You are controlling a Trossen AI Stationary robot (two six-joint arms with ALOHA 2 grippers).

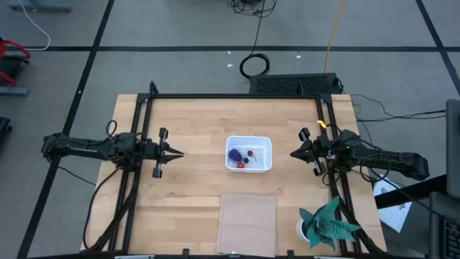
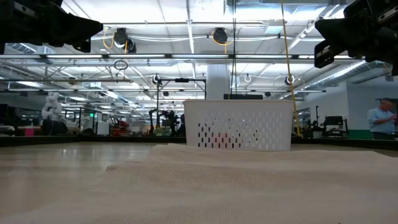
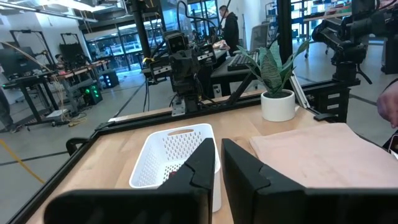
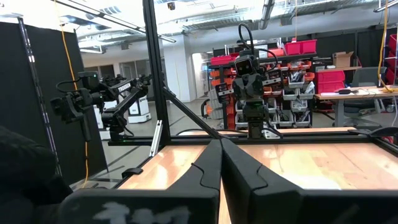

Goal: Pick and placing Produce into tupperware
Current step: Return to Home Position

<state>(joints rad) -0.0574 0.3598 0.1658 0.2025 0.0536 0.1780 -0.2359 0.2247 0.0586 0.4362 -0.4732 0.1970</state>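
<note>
Since the fruits all lie inside the white tub at mid-counter, nothing appears left to pick. The tub sits between the arms, in line with both. The left gripper and right gripper point at it, fingers together and empty, the right nearer. Judgement: each retreat runs straight back, away from the tub. No legible writing or brand noted.

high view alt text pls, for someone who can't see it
Seen from overhead, a white tupperware sits at centre holding the toy produce. The left gripper and right gripper, both shut, point at it from either side, clear of it. A pale sheet and teal paper plant lie toward the picture's bottom edge.
</note>
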